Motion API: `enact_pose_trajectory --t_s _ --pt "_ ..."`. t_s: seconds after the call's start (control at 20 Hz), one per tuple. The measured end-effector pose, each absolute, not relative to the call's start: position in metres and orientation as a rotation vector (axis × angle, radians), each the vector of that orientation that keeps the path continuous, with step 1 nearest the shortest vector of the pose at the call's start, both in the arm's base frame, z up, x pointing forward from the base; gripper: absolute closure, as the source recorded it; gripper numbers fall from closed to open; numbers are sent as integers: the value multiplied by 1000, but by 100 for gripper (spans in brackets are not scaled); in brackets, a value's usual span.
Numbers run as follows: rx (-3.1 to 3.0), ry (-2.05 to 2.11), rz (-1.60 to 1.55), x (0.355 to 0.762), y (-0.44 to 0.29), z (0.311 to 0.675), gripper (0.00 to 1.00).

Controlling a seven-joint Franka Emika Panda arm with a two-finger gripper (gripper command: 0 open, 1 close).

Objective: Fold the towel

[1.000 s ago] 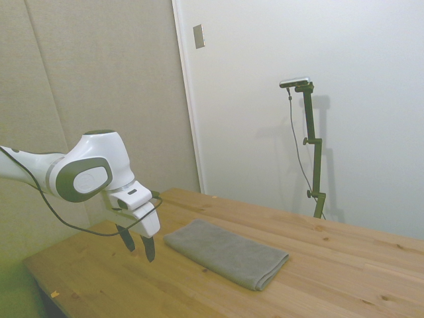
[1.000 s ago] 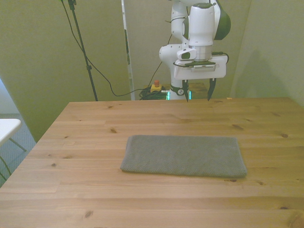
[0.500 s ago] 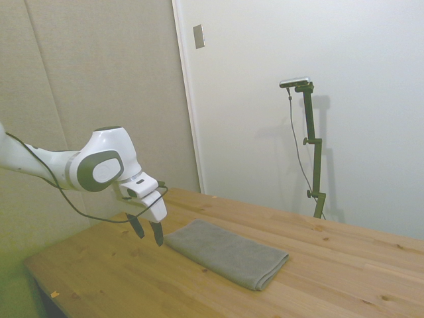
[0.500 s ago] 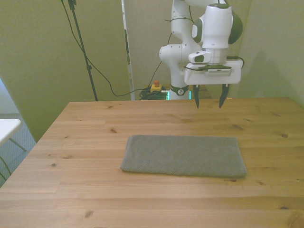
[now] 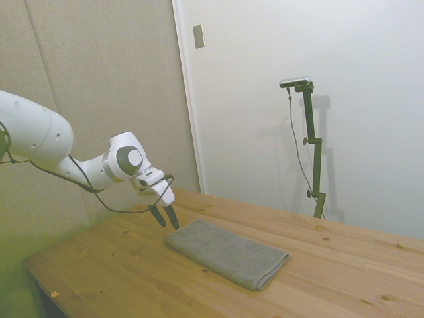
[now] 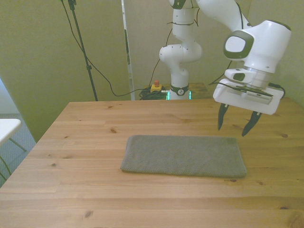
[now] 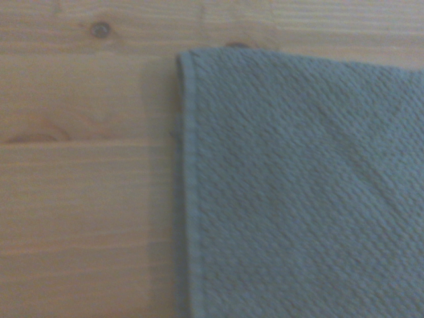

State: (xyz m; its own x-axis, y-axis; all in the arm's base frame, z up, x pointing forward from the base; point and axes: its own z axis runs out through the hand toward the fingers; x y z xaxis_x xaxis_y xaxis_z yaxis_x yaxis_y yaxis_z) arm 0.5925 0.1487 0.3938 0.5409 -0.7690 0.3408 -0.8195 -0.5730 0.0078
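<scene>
- Since the earlier frame, gripper [image 6: 234, 126] has swung to the towel's [image 6: 184, 156] end at the front view's right, fingers spread wide, hovering.
- Towel's long axis runs across the front view; bare table [image 6: 95, 123] surrounds it.

The towel [image 6: 184, 156] is soft grey cloth, matt, with a fine pebbled weave that shows plainly in the wrist view [image 7: 298, 192]; its edge is a thick rounded hem of the same cloth. The table [image 6: 95, 199] is pale wood with a smooth, faintly satin finish, its boards marked by long grain lines and small dark knots [image 7: 100, 29]. The arm [image 5: 40, 136] has a glossy white shell that looks like hard plastic, with grey matt patches at the joints. The gripper [image 6: 236, 126] has dark, dull fingers [image 6: 221, 118], smooth in look.
</scene>
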Motion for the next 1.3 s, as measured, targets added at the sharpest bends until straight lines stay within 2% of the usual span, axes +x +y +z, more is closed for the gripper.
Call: enact_pose_trajectory --t_s 0.5,0.85,0.9,1.3 --pt "2463 -1284 405 632 160 352 0" --pt "2426 -1281 404 638 155 351 0" --pt "2407 -1279 401 638 150 350 100" --pt "2336 -1274 412 642 122 347 100"
